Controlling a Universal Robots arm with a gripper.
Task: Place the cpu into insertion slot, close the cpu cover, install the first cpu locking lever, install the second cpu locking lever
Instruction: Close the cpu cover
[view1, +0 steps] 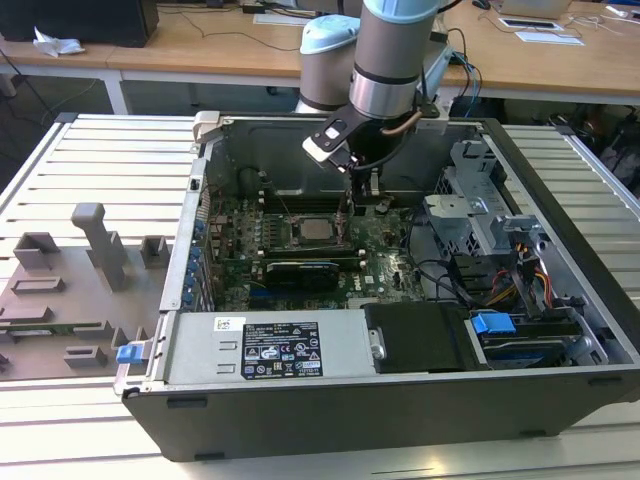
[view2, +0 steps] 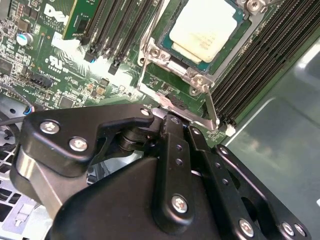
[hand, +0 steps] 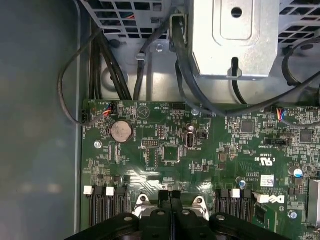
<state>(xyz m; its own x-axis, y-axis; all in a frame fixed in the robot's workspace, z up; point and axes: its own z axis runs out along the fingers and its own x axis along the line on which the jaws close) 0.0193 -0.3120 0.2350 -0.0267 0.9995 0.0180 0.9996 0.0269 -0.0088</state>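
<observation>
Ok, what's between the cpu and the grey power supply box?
In the exterior view, a long black expansion card lies between cpu and power supply box.

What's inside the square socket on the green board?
The cpu, silvery top up, sits in the insertion slot. The contact field beneath is hidden by it.

Sits on a slatted surface (view1: 100, 160). Holds within the open computer case (view1: 400, 410) a green motherboard (view1: 385, 240), black expansion card (view1: 300, 272), grey power-supply box (view1: 200, 350), coin battery (hand: 121, 131).
</observation>
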